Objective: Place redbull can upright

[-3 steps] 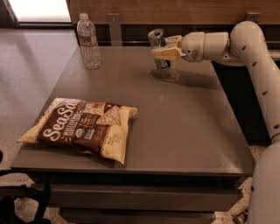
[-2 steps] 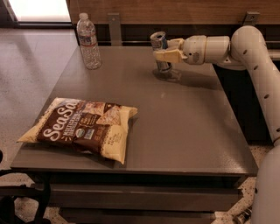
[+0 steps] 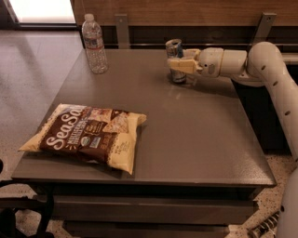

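Looking from the single camera view: the table [image 3: 200, 139] is a square slab, grey-brown, matte with a faint sheen and a thick front edge.

Far left corner: a clear plastic water bottle [image 3: 94, 44], ribbed, white cap, paper label band, standing upright.

Near left: a chip bag [image 3: 88, 135], glossy crinkled foil, brown front with cream edges and large white lettering. It lies flat and puffed, one corner near the table's front edge.

Right side: the arm [image 3: 265, 69], smooth white rounded shells, reaches in over the far right of the table. The gripper [image 3: 177, 65] sits at the far centre, its tan fingers [image 3: 182, 65] clamped across the middle of the redbull can [image 3: 174, 48].

Can: slim metal cylinder, silver rim on top, blue and silver showing above the fingers, darker lower body below them. It stands upright, perhaps leaning very slightly. Its base is at the tabletop, with a dim reflection underneath; I cannot tell whether it rests on the surface or hangs just above. It is well apart from both bottle and bag.

Behind the table: a wooden wall panel [image 3: 186, 11] with metal brackets.
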Action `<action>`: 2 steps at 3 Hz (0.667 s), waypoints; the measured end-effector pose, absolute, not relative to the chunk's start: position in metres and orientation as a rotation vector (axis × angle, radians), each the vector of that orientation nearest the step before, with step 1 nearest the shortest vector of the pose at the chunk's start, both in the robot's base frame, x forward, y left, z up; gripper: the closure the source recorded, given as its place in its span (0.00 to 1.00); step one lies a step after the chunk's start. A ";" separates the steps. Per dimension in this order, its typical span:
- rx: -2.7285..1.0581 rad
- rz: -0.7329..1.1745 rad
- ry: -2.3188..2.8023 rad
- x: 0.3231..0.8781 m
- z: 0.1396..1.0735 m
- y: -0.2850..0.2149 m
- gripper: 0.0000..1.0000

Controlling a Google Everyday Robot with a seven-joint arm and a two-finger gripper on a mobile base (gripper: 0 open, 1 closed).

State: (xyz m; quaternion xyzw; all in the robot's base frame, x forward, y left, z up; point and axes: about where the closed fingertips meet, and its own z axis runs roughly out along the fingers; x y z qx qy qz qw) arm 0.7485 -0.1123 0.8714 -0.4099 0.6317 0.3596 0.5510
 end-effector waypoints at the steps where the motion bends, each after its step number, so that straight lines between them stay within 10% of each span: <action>1: -0.965 0.853 1.497 0.749 0.872 -0.113 1.00; 2: -0.965 0.853 1.497 0.749 0.873 -0.113 1.00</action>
